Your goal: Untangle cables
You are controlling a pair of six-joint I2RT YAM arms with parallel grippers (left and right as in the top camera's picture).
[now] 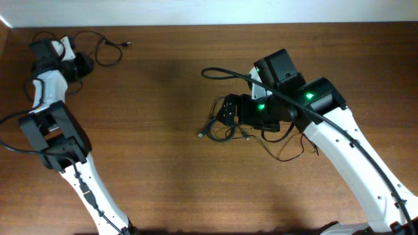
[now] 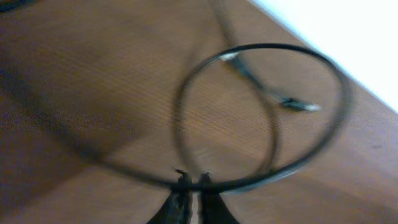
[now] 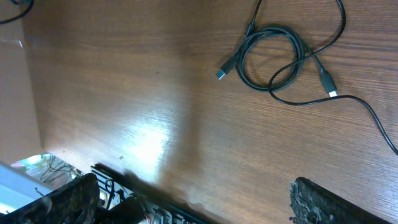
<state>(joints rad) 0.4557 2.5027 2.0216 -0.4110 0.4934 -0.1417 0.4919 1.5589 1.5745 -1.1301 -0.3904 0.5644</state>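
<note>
One thin black cable (image 1: 124,44) lies looped at the table's far left corner. My left gripper (image 1: 81,65) is right beside it. In the left wrist view the loop (image 2: 261,47) curves round to a small plug (image 2: 300,105) and crosses the tips of my left gripper (image 2: 191,185), whose jaws stand almost together on the strand with a thin slit between. The other cables (image 1: 219,127) lie as a small coil mid-table, and the coil (image 3: 273,59) shows ahead of the right wrist. My right gripper (image 1: 228,109) hovers over the coil's far side. In its own wrist view my right gripper (image 3: 199,205) is wide open and holds nothing.
The pale back wall (image 1: 196,10) runs along the table's far edge, close behind the left gripper. The right arm's own thick black cable (image 1: 222,72) arcs above the table near the coil. Bare brown wood (image 1: 163,85) stretches between the two arms.
</note>
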